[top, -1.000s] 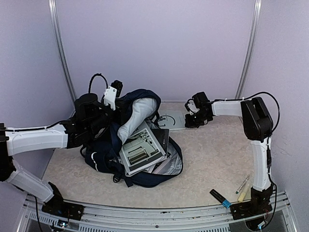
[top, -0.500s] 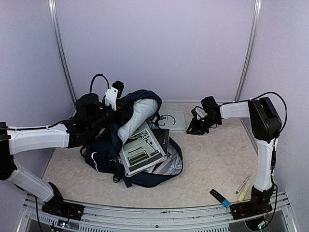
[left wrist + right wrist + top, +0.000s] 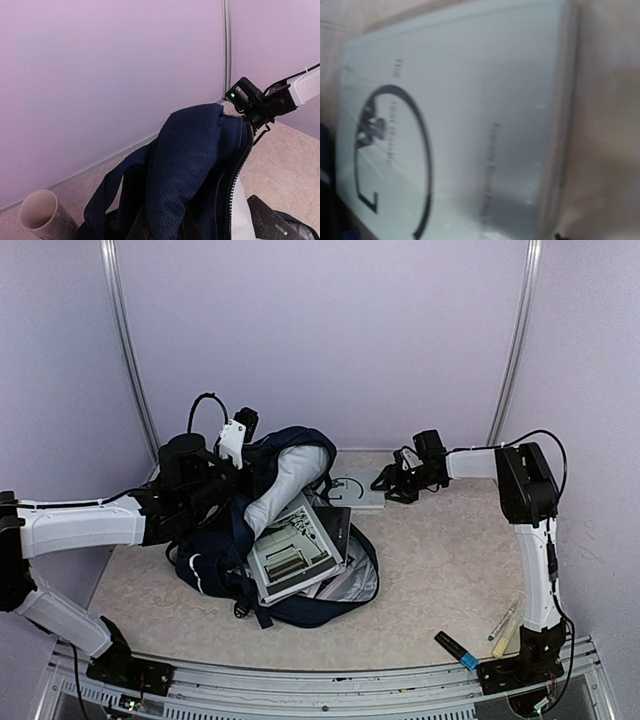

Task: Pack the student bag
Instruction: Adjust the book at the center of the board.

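Three books [image 3: 292, 548], one bag [image 3: 222, 540], left gripper's fingers out of sight.
Left gripper [image 3: 236, 438] pinches bag rim; right gripper [image 3: 388, 484], beside white book [image 3: 355, 488] upper centre: spread unclear.

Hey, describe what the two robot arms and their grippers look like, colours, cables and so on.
The left arm and right arm are both white tubular links joined by bulky black joint housings, with thin black cables looping along them. The left gripper is black with a white bracket. The right gripper is black, with a small green light on it.
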